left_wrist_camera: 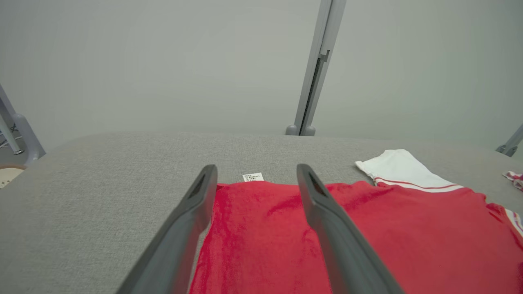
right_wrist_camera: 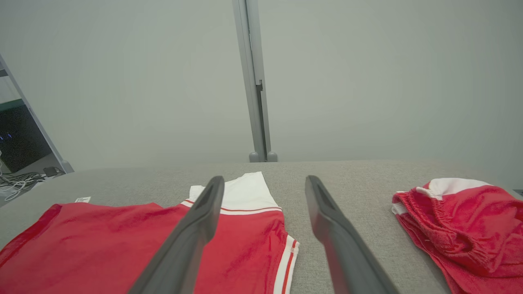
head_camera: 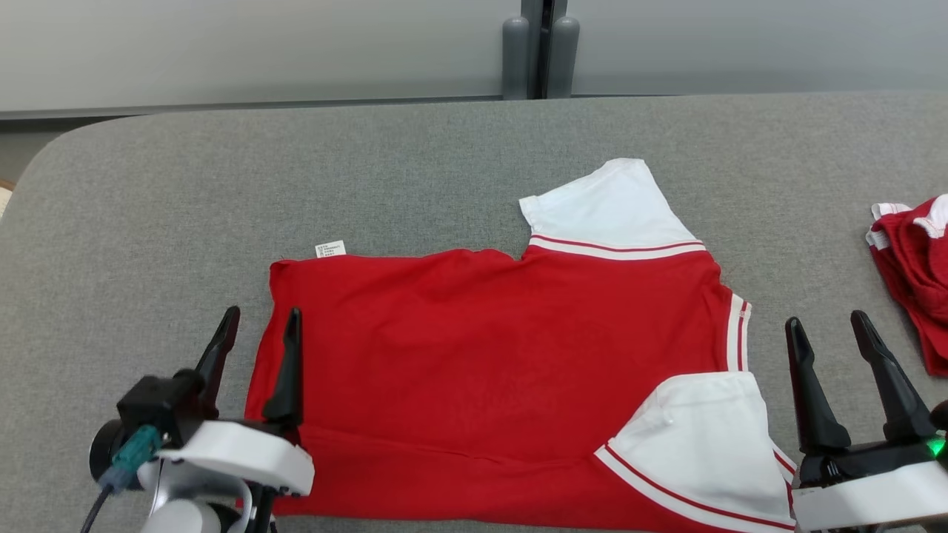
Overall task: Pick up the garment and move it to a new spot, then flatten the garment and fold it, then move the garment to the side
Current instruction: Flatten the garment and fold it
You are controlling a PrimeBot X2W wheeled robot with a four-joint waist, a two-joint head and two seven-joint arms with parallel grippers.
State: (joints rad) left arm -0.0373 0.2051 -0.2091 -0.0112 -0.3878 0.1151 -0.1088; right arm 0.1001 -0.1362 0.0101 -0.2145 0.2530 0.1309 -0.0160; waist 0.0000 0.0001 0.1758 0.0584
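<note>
The garment (head_camera: 489,355) is a red T-shirt with white sleeves, spread flat on the grey table (head_camera: 222,192), its hem to the left and its collar to the right. My left gripper (head_camera: 261,324) stands open over the shirt's left hem edge, nothing between its fingers. From the left wrist, the left gripper (left_wrist_camera: 255,175) frames the hem and a small white label (left_wrist_camera: 253,177). My right gripper (head_camera: 828,324) is open just right of the collar, above bare table. In the right wrist view, the right gripper (right_wrist_camera: 264,188) points past the garment (right_wrist_camera: 122,241).
A second red and white garment (head_camera: 915,266) lies bunched at the table's right edge, also seen as a crumpled heap (right_wrist_camera: 457,220). A grey post (head_camera: 544,52) stands behind the table against a pale wall. The table's far edge is bare grey fabric.
</note>
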